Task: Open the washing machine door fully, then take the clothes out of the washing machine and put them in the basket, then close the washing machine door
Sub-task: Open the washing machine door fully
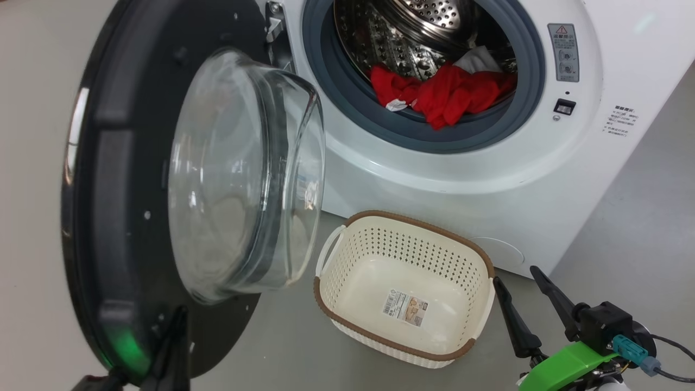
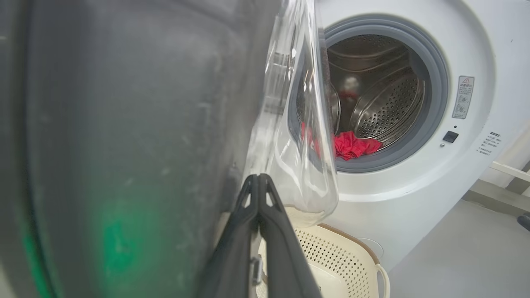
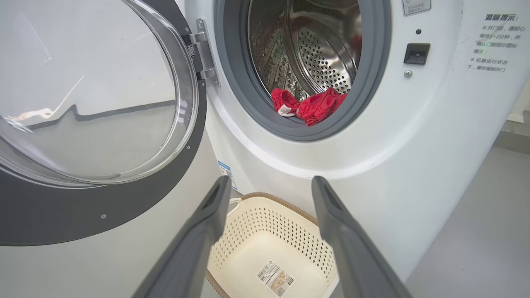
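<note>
A: What's on the left?
B: My left gripper [image 1: 175, 331], pinched shut on nothing, at the open washing machine door [image 1: 125, 163]'s lower edge.
A: Then?
B: The clothes [image 1: 445, 92] in the washing machine [image 1: 434, 179] (red heap at the front), basket [image 1: 423, 222] below, my right gripper [image 1: 516, 277] spread wide, holding nothing.

The head view looks forward and down from above at the washing machine [image 1: 412, 174] and the basket [image 1: 421, 221] on the floor. The left wrist view sits close against the washing machine door [image 2: 124, 145], facing the drum. The right wrist view stands farther back, facing the machine's front. All three views share the clothes [image 1: 445, 95] at the drum's mouth and the basket.
</note>
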Motion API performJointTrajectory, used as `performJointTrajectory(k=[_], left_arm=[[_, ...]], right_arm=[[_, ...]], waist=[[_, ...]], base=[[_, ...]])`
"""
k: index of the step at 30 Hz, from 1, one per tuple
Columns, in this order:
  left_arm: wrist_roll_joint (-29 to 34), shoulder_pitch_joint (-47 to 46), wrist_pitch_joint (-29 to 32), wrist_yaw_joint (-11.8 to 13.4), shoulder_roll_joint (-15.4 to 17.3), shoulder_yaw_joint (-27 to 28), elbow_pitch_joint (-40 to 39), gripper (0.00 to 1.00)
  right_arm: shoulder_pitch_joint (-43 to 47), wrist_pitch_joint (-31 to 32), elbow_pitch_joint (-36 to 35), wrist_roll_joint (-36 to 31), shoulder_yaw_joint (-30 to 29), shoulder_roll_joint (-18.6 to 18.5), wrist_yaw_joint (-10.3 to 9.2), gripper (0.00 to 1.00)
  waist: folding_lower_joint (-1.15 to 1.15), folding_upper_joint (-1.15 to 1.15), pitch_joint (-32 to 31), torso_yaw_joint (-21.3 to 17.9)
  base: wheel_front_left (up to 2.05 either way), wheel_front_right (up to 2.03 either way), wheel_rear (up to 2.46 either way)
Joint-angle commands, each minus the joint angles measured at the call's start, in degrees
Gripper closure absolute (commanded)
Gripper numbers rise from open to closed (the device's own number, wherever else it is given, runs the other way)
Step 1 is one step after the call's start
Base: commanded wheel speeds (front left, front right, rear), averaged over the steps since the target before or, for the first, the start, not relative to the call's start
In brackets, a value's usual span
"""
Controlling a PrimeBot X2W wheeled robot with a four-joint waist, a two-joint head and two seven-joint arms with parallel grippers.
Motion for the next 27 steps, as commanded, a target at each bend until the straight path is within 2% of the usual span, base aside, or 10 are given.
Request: performJointTrajectory(k=[1, 10, 27], left_arm=[[-0.18, -2.36, -0.31, 0.36, 1.88, 3.99, -0.61, 1.00], [0.73, -5.22, -0.31, -0.20, 3.42, 10.76, 2.85, 1.00], [2.98, -14.21, -0.31, -3.10, 7.09, 23.02, 13.09, 1.00]], right_arm=[[-2.23, -0.53, -1.54, -0.78, 1.13, -0.40, 0.36, 0.00], [-2.62, -0.54, -1.47, -0.99, 1.23, -0.77, 0.36, 0.00], [-4.43, -0.54, -1.03, -1.30, 2.52, -1.57, 0.36, 0.00]], waist=[[0.00, 0.00, 0.15, -0.04], [0.00, 0.00, 0.98, -0.38], [0.00, 0.00, 3.37, -1.45]], base=[[0.00, 0.00, 0.00], [0.00, 0.00, 0.00], [0.00, 0.00, 0.00]])
